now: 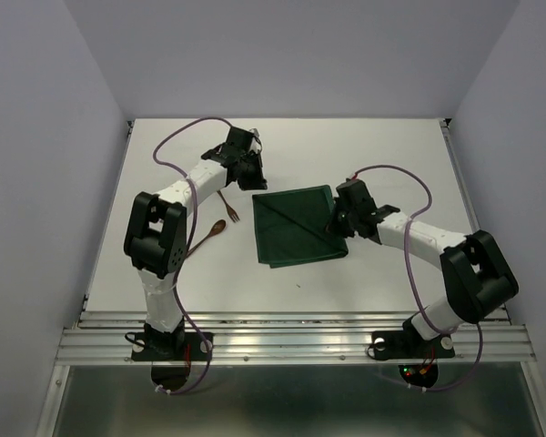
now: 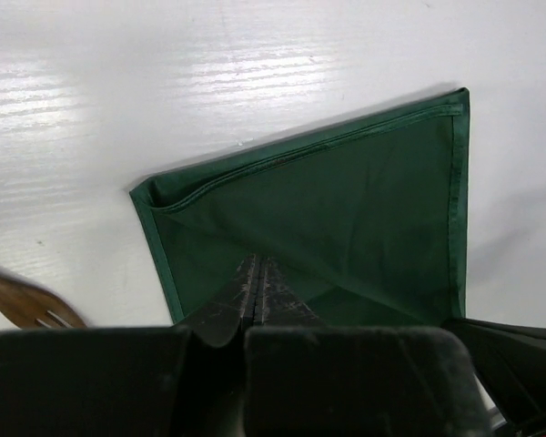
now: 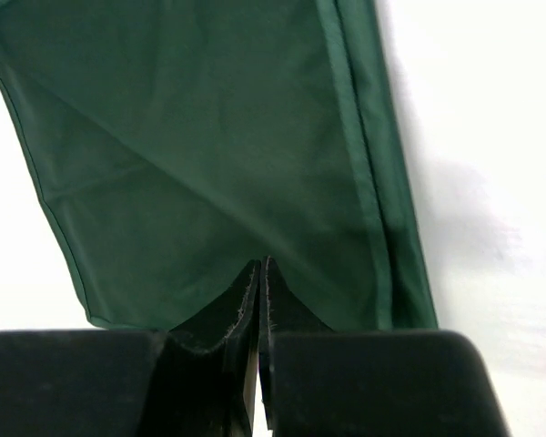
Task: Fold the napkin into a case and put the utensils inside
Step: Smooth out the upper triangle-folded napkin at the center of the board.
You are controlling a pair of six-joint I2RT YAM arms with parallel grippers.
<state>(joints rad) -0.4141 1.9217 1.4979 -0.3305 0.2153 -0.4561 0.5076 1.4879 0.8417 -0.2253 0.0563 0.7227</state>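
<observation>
Showing the dark green napkin (image 1: pixel 296 228) folded flat at mid-surface (image 1: pixel 391 155), with the wooden spoon (image 1: pixel 205 238) and fork (image 1: pixel 227 208) apart to its left. The left pincer (image 2: pixel 257 269), jaws shut, sits at its far left corner. The right pincer (image 3: pixel 259 269), likewise shut, is at its right edge. Whether either pinches cloth cannot be told. Light and limp, the cloth would likely sag, so hemmed corners are probably the best hold.

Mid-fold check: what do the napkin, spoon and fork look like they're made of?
The napkin looks like thin woven cloth, dark green and matte; stitched hems and soft creases show. The spoon is probably wood, going by its reddish-brown tone, though it is too small to show grain. The fork seems to be wood too: brown, with faint streaks in the left wrist view.
</observation>
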